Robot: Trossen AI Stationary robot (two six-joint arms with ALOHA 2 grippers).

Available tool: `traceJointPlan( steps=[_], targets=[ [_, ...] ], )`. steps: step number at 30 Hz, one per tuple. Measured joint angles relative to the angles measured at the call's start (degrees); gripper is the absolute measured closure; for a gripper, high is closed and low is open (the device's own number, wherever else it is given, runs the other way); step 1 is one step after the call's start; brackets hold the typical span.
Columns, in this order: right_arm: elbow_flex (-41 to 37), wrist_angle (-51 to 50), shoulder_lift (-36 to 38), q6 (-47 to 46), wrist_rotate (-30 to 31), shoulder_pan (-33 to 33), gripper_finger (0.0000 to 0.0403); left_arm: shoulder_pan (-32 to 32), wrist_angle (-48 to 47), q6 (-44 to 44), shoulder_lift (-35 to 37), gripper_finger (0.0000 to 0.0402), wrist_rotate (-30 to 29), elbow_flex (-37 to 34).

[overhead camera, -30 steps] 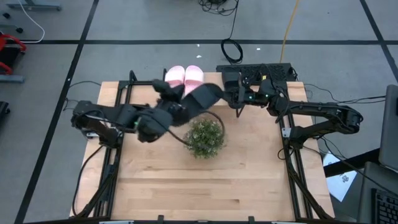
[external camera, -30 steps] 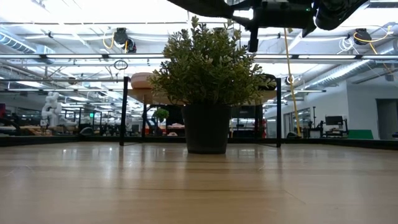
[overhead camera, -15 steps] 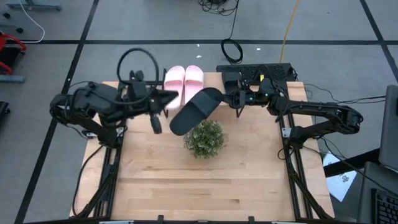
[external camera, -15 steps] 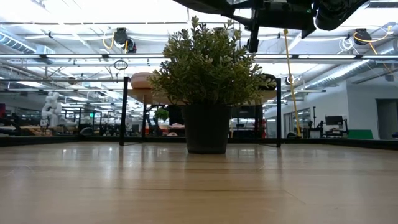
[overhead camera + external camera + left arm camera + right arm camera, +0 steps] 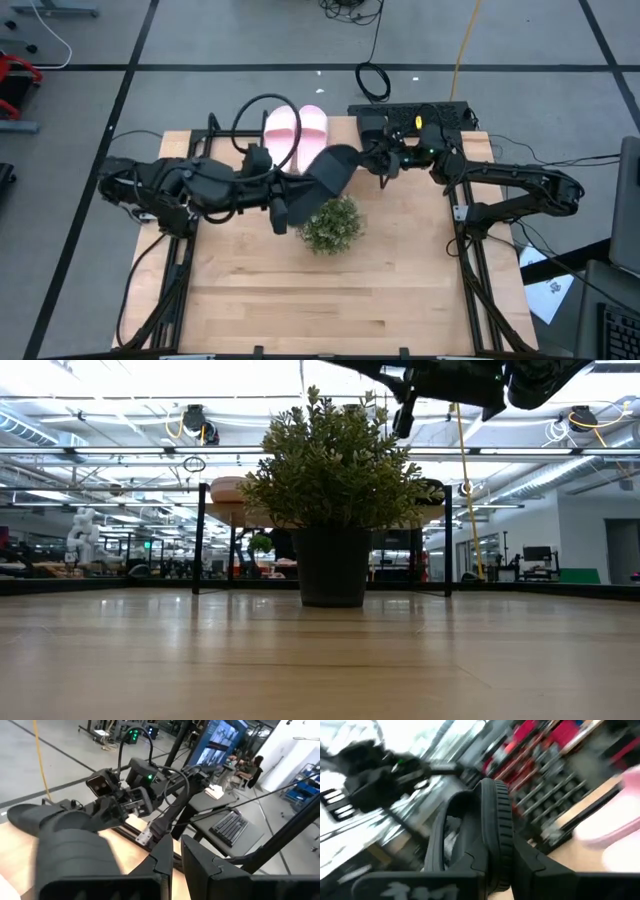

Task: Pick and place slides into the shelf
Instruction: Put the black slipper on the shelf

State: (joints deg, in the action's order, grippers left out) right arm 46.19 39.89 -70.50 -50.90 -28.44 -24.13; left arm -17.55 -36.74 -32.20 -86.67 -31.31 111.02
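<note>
A black slide point(image 5: 330, 168) hangs in the air above the plant, held by my right gripper point(image 5: 373, 160), which is shut on it. It fills the right wrist view edge-on point(image 5: 492, 815). My left gripper point(image 5: 280, 212) reaches in from the table's left to the slide's free end, its fingers point(image 5: 165, 865) nearly together. In the left wrist view the slide point(image 5: 65, 845) lies right beside them. The pink pair point(image 5: 297, 125) sits side by side on the shelf point(image 5: 199, 540) at the far edge. A dark shape point(image 5: 372, 124) beside the pair may be the other black slide. My right gripper pinches the black slide between its two fingers by the rim of the sole point(image 5: 496, 837), at the end nearest the right arm point(image 5: 355, 158). It comes in level from the table's right. The slide is lifted clear and slants down toward the plant. My left gripper stands against the slide's free end point(image 5: 292, 198); I cannot tell whether it touches it.
A round bushy green plant in a dark pot point(image 5: 330, 222) stands mid-table, right below the held slide, and fills the middle of the low view point(image 5: 335, 470). A loose black cable loop point(image 5: 265, 120) arcs over the left arm. Bare tabletop point(image 5: 330, 300) lies on the near side.
My left arm drew back toward the table's left edge, then swung in again toward the black slide and the plant. The slide stayed in my right gripper's hold and tipped; its free end dropped lower, then swung a little further the same way.
</note>
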Motion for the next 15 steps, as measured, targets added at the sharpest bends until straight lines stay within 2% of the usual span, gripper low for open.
traceJointPlan(
  steps=[6, 10, 15],
  targets=[
    [0.00, -0.70, 0.08, -7.07, -15.70, -3.37, 0.0372, -1.56, -1.18, -1.03, 0.00, 0.0369, -1.62, 0.07],
    [0.02, -0.74, 0.11, -10.97, -23.60, -4.82, 0.0372, -1.99, -1.76, -0.09, -1.51, 0.0369, 0.27, 0.08],
    [0.02, -0.87, 0.11, -14.38, -29.03, -5.14, 0.0372, -1.97, -0.05, 8.53, -5.21, 0.0369, 5.04, 0.09]
  ],
)
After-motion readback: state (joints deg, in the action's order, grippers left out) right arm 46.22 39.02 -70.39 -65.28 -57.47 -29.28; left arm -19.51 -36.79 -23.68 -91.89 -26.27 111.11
